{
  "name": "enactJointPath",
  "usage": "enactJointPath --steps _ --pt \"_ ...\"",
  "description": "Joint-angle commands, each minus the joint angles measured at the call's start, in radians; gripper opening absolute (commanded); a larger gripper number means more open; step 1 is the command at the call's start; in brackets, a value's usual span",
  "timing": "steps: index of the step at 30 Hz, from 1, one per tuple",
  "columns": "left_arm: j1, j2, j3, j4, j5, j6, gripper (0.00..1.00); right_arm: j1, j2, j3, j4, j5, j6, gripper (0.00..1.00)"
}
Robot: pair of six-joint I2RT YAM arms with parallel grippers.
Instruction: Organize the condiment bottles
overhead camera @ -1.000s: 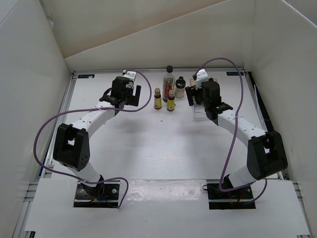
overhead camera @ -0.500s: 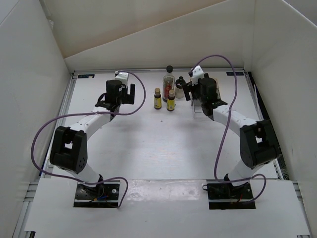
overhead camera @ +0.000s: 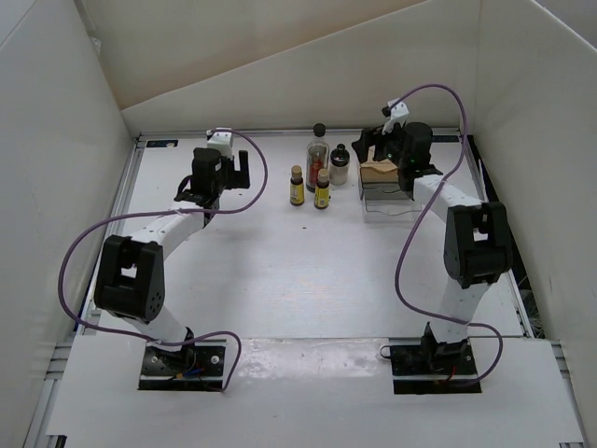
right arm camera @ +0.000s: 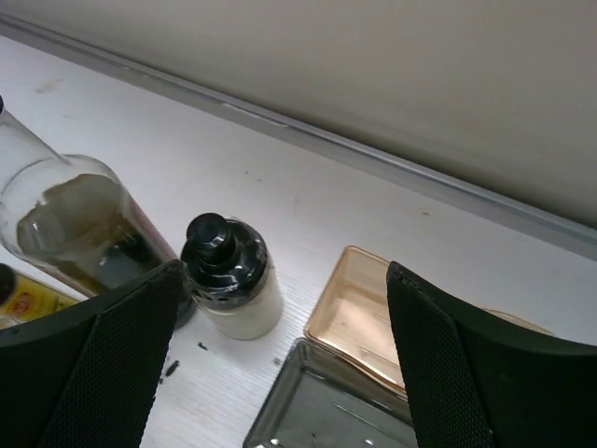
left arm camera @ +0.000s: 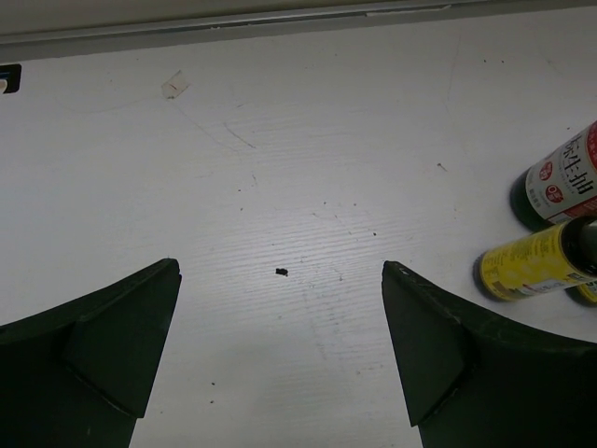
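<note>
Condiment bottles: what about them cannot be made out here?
Top external: labels on the yellow-labelled bottles too small to read.
Left wrist: white-labelled bottle cut off by the right edge.
Right wrist: tall clear bottle loses its top at the left edge, its base behind the right end effector.

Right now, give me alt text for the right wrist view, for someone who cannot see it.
The right gripper hangs open over a white table, its dark fingers framing a short black-capped bottle. Left of it stands a taller clear bottle; to the right lie an amber-tinted tray and, nearer, a clear tray.
</note>
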Motion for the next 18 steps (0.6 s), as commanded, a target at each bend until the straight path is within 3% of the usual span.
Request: enactJointPath --steps 1,8,18 --pt "-0.001 0.012 0.031 0.029 0.023 -0.009 1.0 -0.011 0.049 0.057 0.093 -0.175 0.091 0.9" --pt "0.002 0.054 0.046 0.041 0.025 -0.01 1.0 -0.016 0.149 0.081 0.162 -0.297 0.105 0.88" --pt "0.012 0.094 0.062 0.052 0.025 -0.013 1.0 0.045 0.212 0.104 0.194 -0.232 -0.007 0.88"
